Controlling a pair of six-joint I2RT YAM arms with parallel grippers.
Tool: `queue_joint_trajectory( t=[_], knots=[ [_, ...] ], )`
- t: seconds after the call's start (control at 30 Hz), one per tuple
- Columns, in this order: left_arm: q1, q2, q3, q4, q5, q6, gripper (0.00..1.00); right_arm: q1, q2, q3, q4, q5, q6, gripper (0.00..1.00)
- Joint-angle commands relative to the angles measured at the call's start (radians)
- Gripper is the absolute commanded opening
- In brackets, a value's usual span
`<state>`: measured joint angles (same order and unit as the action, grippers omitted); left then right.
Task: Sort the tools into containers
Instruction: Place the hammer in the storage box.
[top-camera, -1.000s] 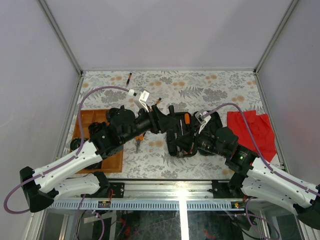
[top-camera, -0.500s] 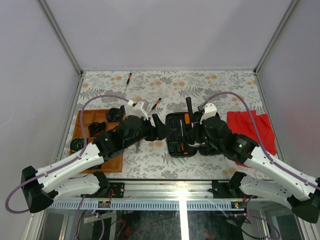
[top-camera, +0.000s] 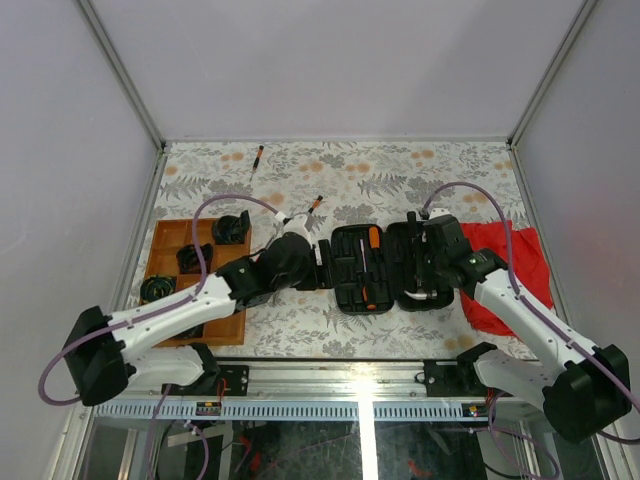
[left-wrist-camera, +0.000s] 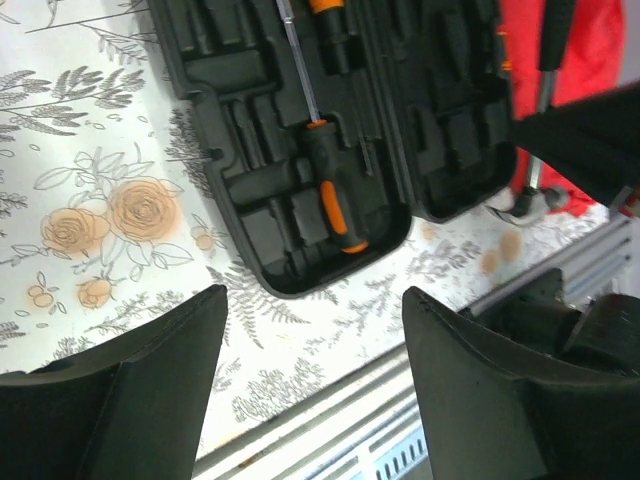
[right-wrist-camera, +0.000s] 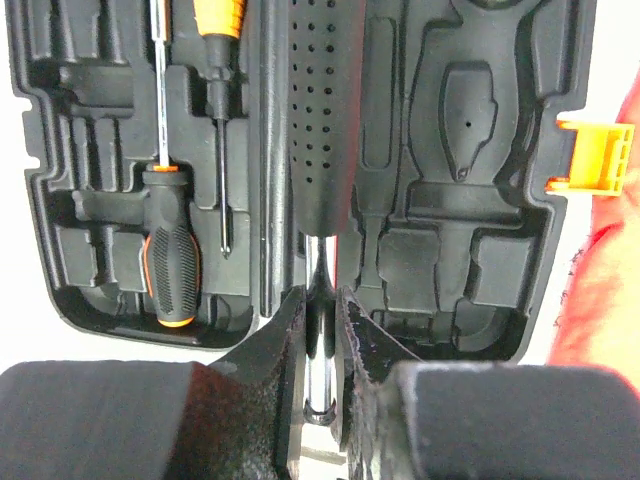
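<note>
Two sets of fingers over the table, taken nearest first. R fingers, at near edge of tool case: clamped on steel shaft of hammer, close to its head. Black dimpled handle pointing away, running over R half of case, just beside the seam; touching the case or not, can't tell. L fingers, a bit farther in: spread wide, empty, hovering just beside L edge of case above patterned table. Case open flat mid-table, both moulded halves facing up, orange latch on outer edge of R half. In L half, two screwdrivers seated side by side: black-and-orange screwdriver w/ handle at near end, shaft running away; orange-handled screwdriver reversed, handle at far end, tip twd near. Level w/ case, off to L: wooden tray, apart from case, L arm crossing over its corner; dark items in several compartments, too small to ID. Off to R: red cloth just beside case, partly under R arm. Farther out, small driver loose on table just beyond L wrist. Farthest, second small driver near back-L corner, well apart from everything else.
</note>
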<state>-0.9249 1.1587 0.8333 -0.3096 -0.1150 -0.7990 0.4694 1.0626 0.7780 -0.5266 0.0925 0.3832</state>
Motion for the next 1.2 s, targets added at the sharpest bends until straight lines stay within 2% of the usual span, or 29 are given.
queue_joint_trajectory(
  t=[0.0,0.27,0.4,0.77,0.97,1.17],
  knots=[
    [0.063,0.11,0.064,0.002,0.034,0.051,0.68,-0.033,-0.026,-0.019,0.095,-0.083,0.002,0.0],
    [0.216,0.381,0.21,0.008,0.131,0.139,0.63,-0.034,-0.052,-0.042,0.124,-0.145,0.012,0.0],
    [0.24,0.5,0.254,0.049,0.198,0.168,0.61,-0.034,-0.052,-0.051,0.135,-0.143,0.017,0.0],
    [0.283,0.713,0.313,0.129,0.218,0.147,0.55,-0.034,-0.073,-0.052,0.124,-0.125,0.019,0.0],
    [0.292,0.782,0.343,0.116,0.198,0.146,0.38,-0.034,-0.076,-0.051,0.107,-0.123,-0.011,0.0],
    [0.324,0.755,0.312,0.082,0.171,0.198,0.26,-0.035,-0.065,-0.055,0.098,-0.13,-0.034,0.0]
  ],
)
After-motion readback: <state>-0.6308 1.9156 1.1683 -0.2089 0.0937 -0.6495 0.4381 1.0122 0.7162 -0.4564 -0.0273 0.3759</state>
